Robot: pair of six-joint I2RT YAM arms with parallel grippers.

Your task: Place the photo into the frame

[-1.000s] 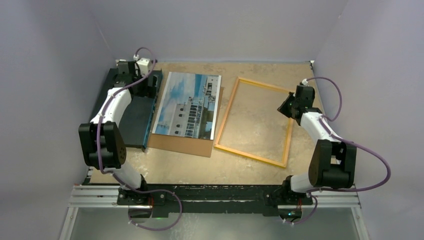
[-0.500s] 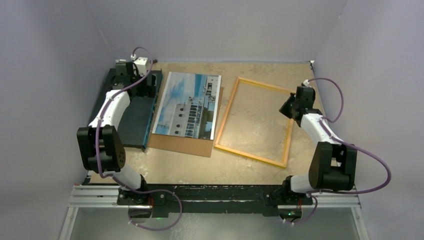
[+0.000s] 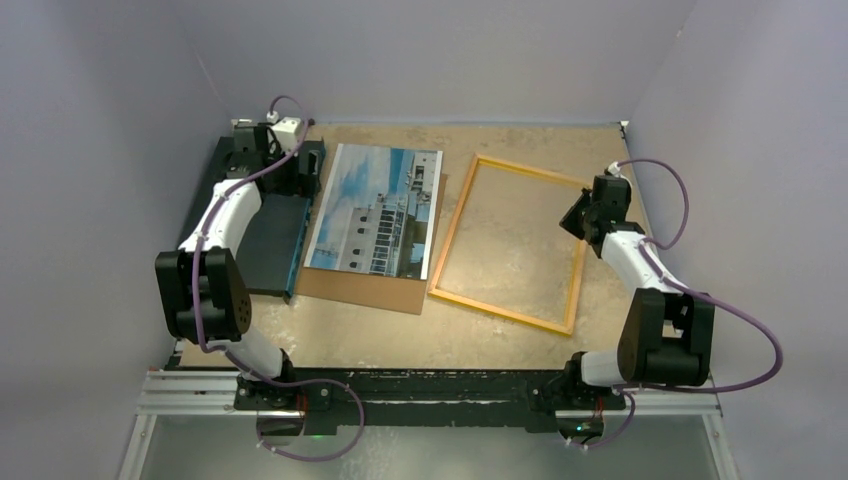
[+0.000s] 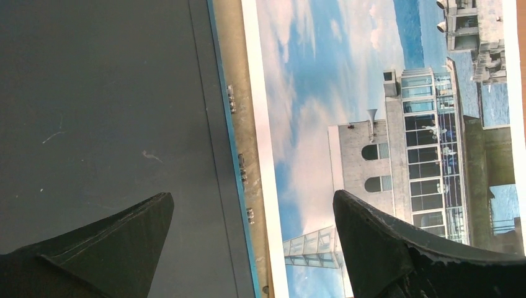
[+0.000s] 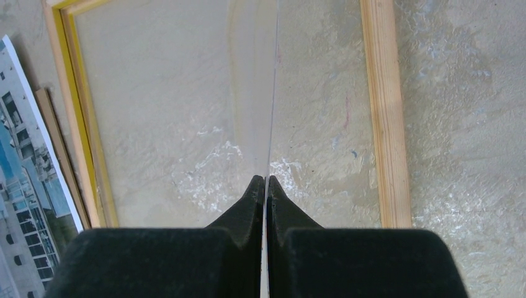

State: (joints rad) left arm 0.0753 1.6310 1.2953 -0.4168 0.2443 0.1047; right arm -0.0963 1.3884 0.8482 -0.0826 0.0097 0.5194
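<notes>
Clear sheet (image 5: 271,124) in right gripper (image 5: 265,180) (wrist-only)

Right claw (image 3: 575,216) slightly farther right, toward the frame's (image 3: 500,310) right rail.

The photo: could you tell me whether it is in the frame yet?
Out: the photo lies on the brown board, left of the frame.

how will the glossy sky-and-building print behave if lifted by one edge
The glossy rectangular sky-and-building print looks paper-thin, so it would probably droop when lifted by one edge. It lies flat on the brown backing board, so its edge may be hard to catch. Its shiny face may let it slide if pushed.
</notes>
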